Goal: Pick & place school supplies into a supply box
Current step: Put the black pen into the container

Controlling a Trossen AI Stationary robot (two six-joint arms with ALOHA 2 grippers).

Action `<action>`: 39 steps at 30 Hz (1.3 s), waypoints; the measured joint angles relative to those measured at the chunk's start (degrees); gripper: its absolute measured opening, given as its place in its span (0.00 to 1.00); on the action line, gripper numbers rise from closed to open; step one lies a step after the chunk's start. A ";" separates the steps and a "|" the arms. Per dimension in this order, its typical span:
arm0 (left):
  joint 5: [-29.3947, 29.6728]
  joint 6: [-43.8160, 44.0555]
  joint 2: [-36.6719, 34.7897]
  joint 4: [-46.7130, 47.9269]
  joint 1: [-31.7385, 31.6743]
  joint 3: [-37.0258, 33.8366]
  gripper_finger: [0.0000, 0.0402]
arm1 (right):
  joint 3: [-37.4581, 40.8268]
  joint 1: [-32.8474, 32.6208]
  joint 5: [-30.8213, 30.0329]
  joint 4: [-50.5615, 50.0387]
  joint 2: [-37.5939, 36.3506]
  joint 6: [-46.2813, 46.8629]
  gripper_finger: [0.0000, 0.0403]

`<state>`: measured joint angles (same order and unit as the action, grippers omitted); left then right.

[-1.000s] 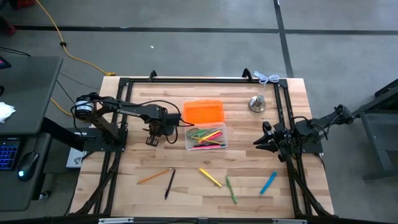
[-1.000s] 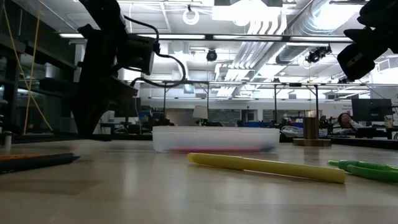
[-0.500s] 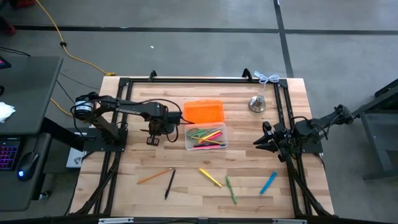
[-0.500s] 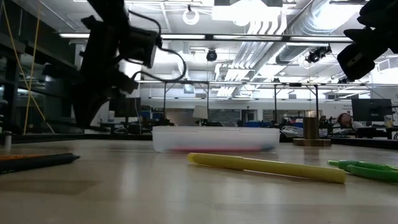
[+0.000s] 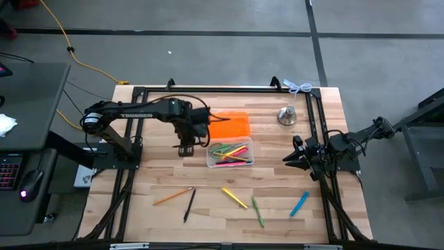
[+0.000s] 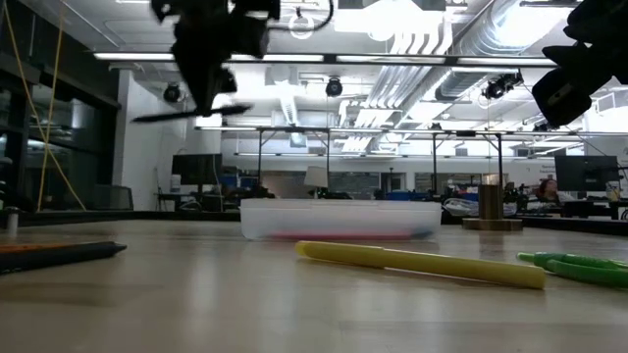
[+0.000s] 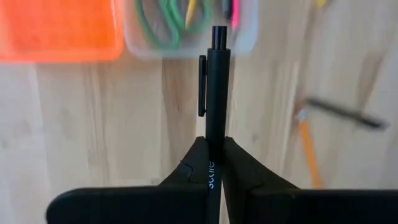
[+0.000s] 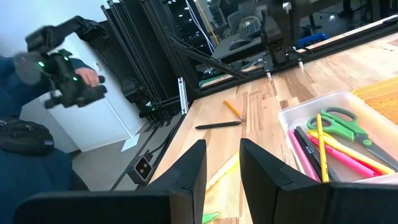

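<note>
The high view looks straight down from well above, taking in the whole tabletop (image 5: 159, 180) and the floor around it. The low view sits at tabletop height, close to a yellow marker (image 6: 422, 263), facing level across to the supply box (image 6: 340, 219) and the room behind. The left wrist view looks down past its own fingers (image 7: 193, 168) at the same box. The right wrist view faces across the tabletop, sharing that box too.

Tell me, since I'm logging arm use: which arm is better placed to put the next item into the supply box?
Left. Its end effector is shut on a black pen, raised beside the supply box. The right end effector waits open and empty at the table's right side.
</note>
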<state>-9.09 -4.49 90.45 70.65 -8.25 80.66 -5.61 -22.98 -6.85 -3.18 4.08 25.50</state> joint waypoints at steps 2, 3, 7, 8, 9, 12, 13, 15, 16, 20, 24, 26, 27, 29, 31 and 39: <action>-1.60 2.02 0.00 -0.07 0.00 2.92 0.11 | 0.00 0.00 0.00 0.00 0.00 0.00 0.18; -2.51 3.32 0.00 -0.29 0.00 4.21 0.11 | 0.00 0.00 0.00 0.00 0.00 0.00 0.18; -6.24 9.68 0.00 -1.88 0.00 7.57 0.11 | 0.00 0.01 0.00 0.00 0.00 0.00 0.18; -7.29 12.23 0.00 -2.42 0.00 8.16 0.11 | 0.00 0.00 0.00 0.00 0.00 0.00 0.18; -8.16 14.97 0.00 -2.97 0.00 8.58 0.11 | 0.00 0.00 0.00 0.00 0.00 0.00 0.18; -10.67 23.35 -0.02 -4.50 0.00 8.96 0.12 | 0.00 0.00 0.00 0.00 0.00 0.00 0.18; -11.30 25.62 -0.02 -4.73 0.00 8.96 0.12 | 0.00 0.00 0.00 -0.02 0.00 0.00 0.18; -11.64 29.72 -0.02 -4.86 0.00 8.96 0.12 | 0.01 0.01 0.00 0.00 0.00 0.00 0.18; -11.70 31.82 -0.02 -4.85 0.00 8.96 0.12 | 0.02 0.01 0.00 -0.02 0.00 0.00 0.18; -13.15 41.87 -0.02 -5.20 0.00 8.96 0.12 | 0.02 0.00 0.00 -0.02 0.00 0.00 0.18; -15.91 50.39 -0.02 -8.30 0.00 8.96 0.12 | 0.02 0.00 0.00 -0.02 0.00 -0.01 0.18; -18.66 53.02 -0.01 -11.08 0.00 8.96 0.12 | 0.02 0.01 0.00 -0.02 0.00 0.00 0.18; -20.02 54.14 0.00 -13.11 0.00 8.96 0.12 | 0.01 0.02 0.00 -0.02 0.00 -0.01 0.18; -22.37 55.77 0.00 -17.18 0.00 8.96 0.12 | 0.02 0.00 0.00 -0.02 0.00 -0.02 0.18; -24.37 56.51 0.00 -20.93 0.02 8.96 0.12 | 0.02 0.01 0.00 -0.04 0.00 -0.02 0.18; -28.40 60.98 0.00 -29.08 0.02 8.96 0.12 | 0.02 0.01 0.00 -0.50 0.00 -0.02 0.18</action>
<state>-37.49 56.50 90.45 41.58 -8.23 89.62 -5.58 -22.97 -6.85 -3.68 4.08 25.47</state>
